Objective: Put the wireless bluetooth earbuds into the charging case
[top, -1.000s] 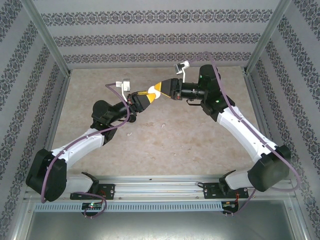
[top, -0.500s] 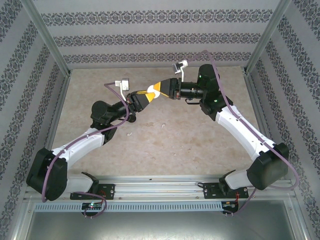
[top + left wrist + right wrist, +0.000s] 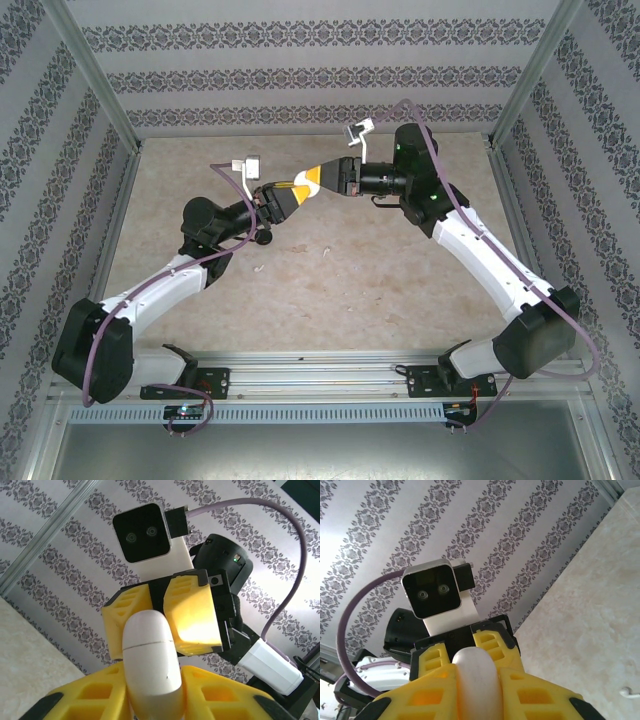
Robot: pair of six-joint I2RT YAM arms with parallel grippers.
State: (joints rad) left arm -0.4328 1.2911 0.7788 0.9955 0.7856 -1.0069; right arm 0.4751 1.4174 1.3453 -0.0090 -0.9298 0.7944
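Evidently the white charging case [image 3: 150,650] hangs in the air over the far half of the worktop [image 3: 400,290], gripped from both ends. The left end effector [image 3: 152,680] is clamped on its body below the lid seam, and the right end effector [image 3: 476,680] looks pressed onto the rounded lid end. One white earbud [image 3: 325,253] lies near the worktop's middle. To do this well, I judge one grip must be firm before the other slackens, with fingers kept off the seam so the lid can swing.
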